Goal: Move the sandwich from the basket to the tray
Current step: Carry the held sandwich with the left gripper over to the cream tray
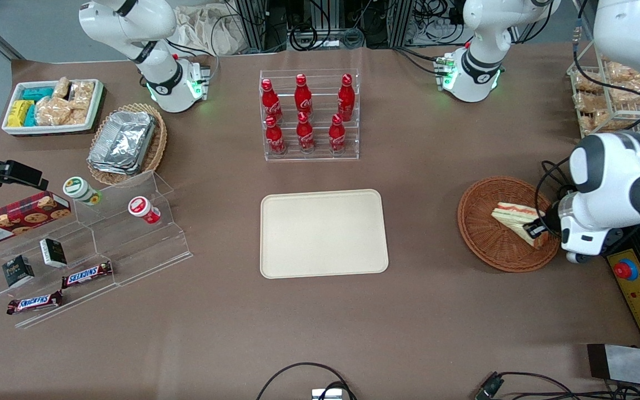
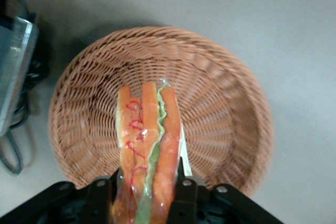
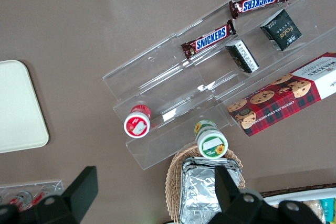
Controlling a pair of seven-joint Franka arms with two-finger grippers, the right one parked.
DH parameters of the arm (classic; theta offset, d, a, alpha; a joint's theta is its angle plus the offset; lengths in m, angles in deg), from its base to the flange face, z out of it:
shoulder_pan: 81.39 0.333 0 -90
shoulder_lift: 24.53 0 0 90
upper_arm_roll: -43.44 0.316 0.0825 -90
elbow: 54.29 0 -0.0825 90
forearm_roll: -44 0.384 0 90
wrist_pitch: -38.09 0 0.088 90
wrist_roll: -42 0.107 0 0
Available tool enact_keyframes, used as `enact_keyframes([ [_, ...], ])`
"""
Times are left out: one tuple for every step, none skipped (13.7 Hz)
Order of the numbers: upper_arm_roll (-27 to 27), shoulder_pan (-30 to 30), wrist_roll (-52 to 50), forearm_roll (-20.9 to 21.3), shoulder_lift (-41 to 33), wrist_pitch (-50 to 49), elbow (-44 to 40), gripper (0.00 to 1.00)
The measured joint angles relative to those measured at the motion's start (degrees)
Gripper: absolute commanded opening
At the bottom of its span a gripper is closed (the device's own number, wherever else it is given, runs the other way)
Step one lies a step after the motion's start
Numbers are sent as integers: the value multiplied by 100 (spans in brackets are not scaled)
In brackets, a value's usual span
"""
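The sandwich (image 1: 513, 214) is a pale wedge with red-orange filling, held above the round reddish-brown basket (image 1: 484, 241) toward the working arm's end of the table. My left gripper (image 1: 538, 227) is raised over the basket and shut on the sandwich's wide end. In the left wrist view the black fingers (image 2: 185, 192) press both sides of the sandwich (image 2: 149, 140), whose orange, red and green layers point out over the woven basket (image 2: 226, 103). The cream-beige tray (image 1: 324, 233) lies flat at the table's middle, bare, apart from the basket.
A clear rack of red bottles (image 1: 310, 115) stands farther from the front camera than the tray. A yellow control box with a red button (image 1: 638, 289) sits beside the basket at the table's edge. Acrylic steps with snacks (image 1: 78, 244) and a foil-container basket (image 1: 127, 143) lie toward the parked arm's end.
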Motion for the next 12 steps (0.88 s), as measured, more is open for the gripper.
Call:
enact_keyframes([
  [-150, -2, 0, -2, -35, -470, -427, 0],
  [-339, -5, -3, -4, -48, -944, -887, 0],
  [-558, -10, -13, -8, -49, -1375, -1322, 0],
  [-797, -16, -12, -29, -47, -1652, -1651, 0],
  [-1074, -20, -5, -66, -33, -1775, -1854, 0],
  [-1413, -25, 0, -74, 26, -1789, -1937, 0],
  [-1798, -33, -3, -42, 167, -1714, -1949, 0],
  [-2153, -64, -20, 70, 389, -1534, -1938, 0],
  [-2425, -155, -43, 246, 669, -1339, -1924, 0],
  [-2555, -351, -90, 425, 974, -1185, -1920, 0],
  [-2587, -636, -211, 619, 1307, -1059, -1922, 0],
  [-2588, -907, -411, 830, 1633, -922, -1924, 0],
])
